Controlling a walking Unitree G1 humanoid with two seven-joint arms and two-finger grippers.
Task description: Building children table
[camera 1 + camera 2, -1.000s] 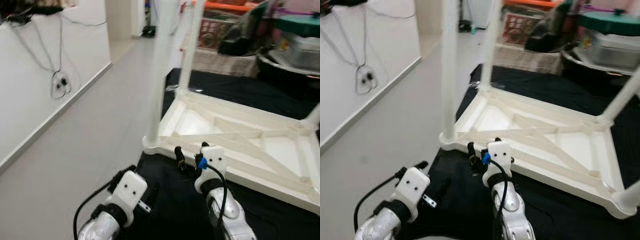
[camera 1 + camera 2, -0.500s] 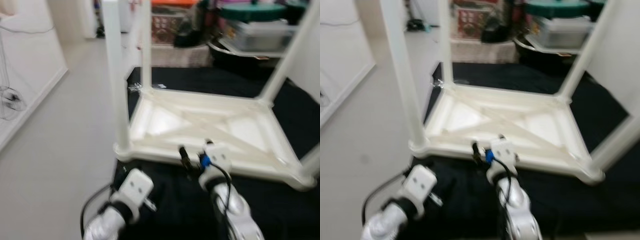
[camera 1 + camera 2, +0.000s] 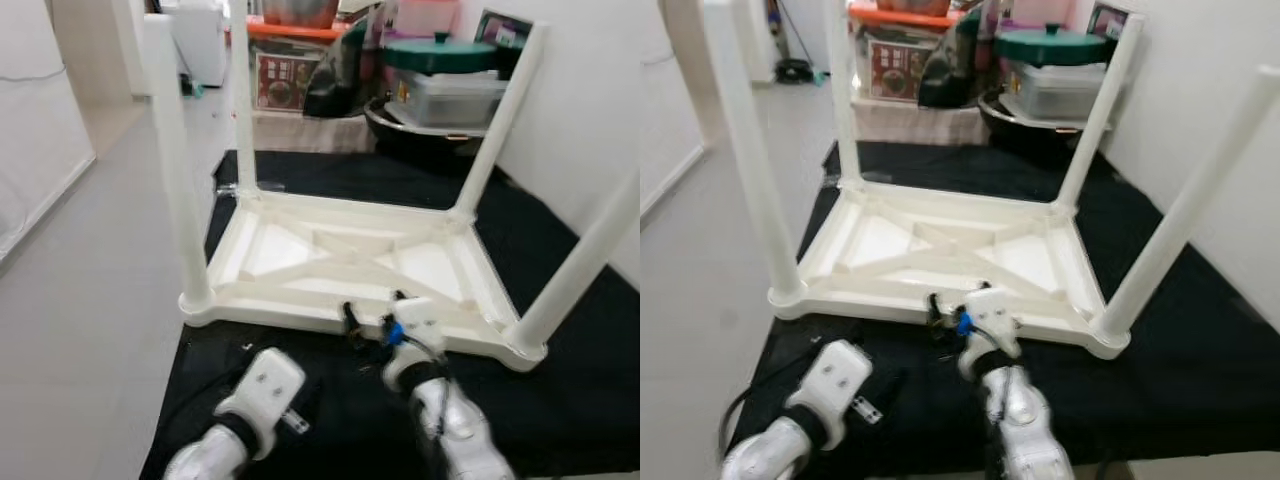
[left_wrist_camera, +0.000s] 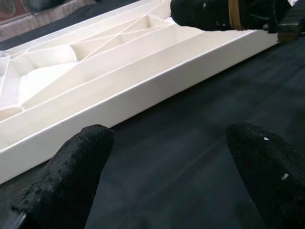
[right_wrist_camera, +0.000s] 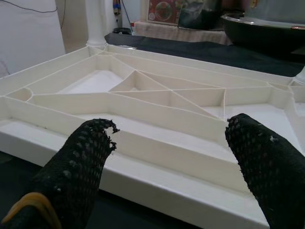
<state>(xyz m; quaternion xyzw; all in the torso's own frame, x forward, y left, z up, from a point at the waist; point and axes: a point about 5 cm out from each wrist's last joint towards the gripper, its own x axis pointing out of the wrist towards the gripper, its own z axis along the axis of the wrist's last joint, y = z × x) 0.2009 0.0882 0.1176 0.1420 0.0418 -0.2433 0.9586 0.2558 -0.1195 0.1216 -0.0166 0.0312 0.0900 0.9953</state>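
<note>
A white plastic children's table [image 3: 340, 262] lies upside down on a black mat [image 3: 560, 400], its ribbed underside facing up. Its legs point upward: near left leg [image 3: 170, 180], far left leg [image 3: 241, 100], far right leg [image 3: 495, 125], near right leg [image 3: 582, 268]. My right gripper [image 5: 170, 126] is open at the middle of the table's near rim [image 5: 157, 181], one finger to each side. My left gripper [image 4: 169, 136] is open low over the mat, just short of the same rim [image 4: 119, 102], to the left of the right one. Its white wrist housing [image 3: 266, 383] sits over the mat.
Grey floor [image 3: 70, 300] runs along the mat's left side, with a white wall [image 3: 600, 90] on the right. Behind the table stand a grey bin with a green lid [image 3: 440, 80], a black bag [image 3: 335, 85] and red-orange boxes [image 3: 285, 75].
The camera has swung right, so the whole table with all its legs is now in view. Both grippers stay at the table's near rim, still open.
</note>
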